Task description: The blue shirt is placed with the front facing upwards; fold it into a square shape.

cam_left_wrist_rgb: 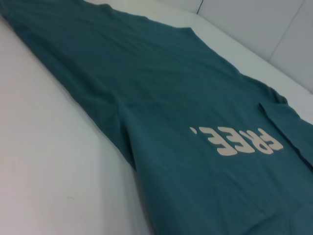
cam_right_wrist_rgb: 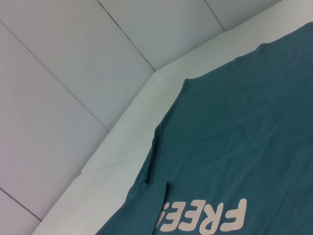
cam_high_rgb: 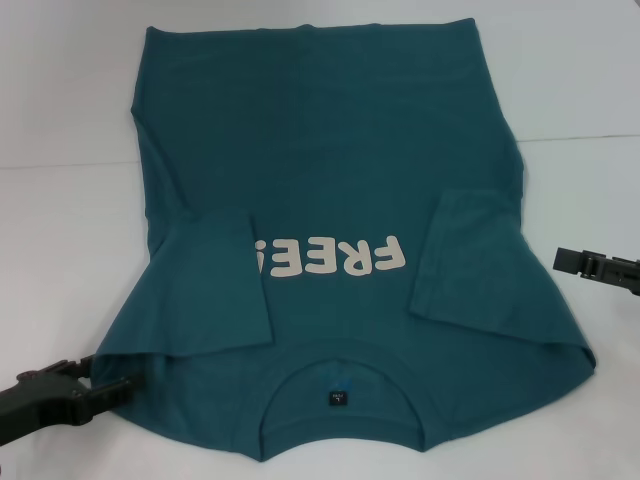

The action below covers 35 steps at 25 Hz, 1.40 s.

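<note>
Sleeves are already folded inward over the chest of the blue shirt (cam_high_rgb: pixel 340 190), which lies flat, front up, on the white desk (cam_high_rgb: pixel 60 110), collar nearest the robot. Folding the body lengthwise into a square is, I judge, still to do. No containers are in view. Left hand (cam_high_rgb: pixel 95 385) sits beside the near shoulder, right hand (cam_high_rgb: pixel 580 262) just off the opposite edge; the left is open, whether the right is clenched I cannot tell.

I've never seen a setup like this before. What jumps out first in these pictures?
The big blue shirt fills the middle of the white table, front up, collar nearest the robot, both short sleeves folded inward over the chest. Its cream "FREE!" lettering reads upside down from the head camera. Two black grippers sit at the edges: the left gripper by the shirt's near corner, the right gripper just off its side.
</note>
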Available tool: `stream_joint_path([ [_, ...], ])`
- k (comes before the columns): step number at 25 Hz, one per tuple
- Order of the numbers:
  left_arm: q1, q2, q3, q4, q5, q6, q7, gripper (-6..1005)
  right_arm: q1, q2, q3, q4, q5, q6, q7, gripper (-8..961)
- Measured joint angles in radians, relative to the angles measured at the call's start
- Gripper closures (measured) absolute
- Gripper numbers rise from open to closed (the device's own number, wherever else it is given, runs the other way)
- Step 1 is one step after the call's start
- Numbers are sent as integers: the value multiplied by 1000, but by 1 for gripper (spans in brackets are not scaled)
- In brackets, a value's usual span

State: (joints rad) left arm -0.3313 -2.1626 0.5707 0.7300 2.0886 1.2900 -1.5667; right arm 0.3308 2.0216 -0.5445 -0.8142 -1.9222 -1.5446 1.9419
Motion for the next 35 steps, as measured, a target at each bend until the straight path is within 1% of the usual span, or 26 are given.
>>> stream_joint_path([
  [8, -7, 1, 1, -7, 7, -28, -5, 260, 5, 0, 0, 7, 0, 4, 4, 28],
  [12, -8, 0, -2, -5, 3, -37, -11, 426, 7, -1, 0, 7, 0, 4, 15, 28],
  [16, -13, 0, -3, -6, 1, -38, -11, 592, 7, -11, -3, 3, 0, -6, 48, 28],
  [18, -15, 0, -4, -8, 1, -41, -11, 675, 7, -23, -7, 2, 0, -17, 71, 28],
  [21, -19, -1, -3, -8, 0, -40, -12, 793, 10, -47, -9, -1, -11, -44, 117, 29],
  [25, -28, -1, 2, -8, -1, -35, -19, 944, 45, -110, -10, -3, -96, -69, 250, 29],
  [27, -33, -1, 3, -8, -1, -33, -20, 955, 80, -142, -11, 2, -185, -79, 344, 27],
  [29, -36, -1, 3, -8, -1, -33, -21, 966, 116, -160, -12, 5, -256, -93, 410, 24],
  [31, -40, 0, 3, -8, -1, -33, -22, 977, 150, -167, -12, 2, -315, -103, 464, 22],
  [35, -44, 1, 3, -7, -2, -28, -23, 999, 200, -170, -8, -2, -410, -103, 524, 23],
])
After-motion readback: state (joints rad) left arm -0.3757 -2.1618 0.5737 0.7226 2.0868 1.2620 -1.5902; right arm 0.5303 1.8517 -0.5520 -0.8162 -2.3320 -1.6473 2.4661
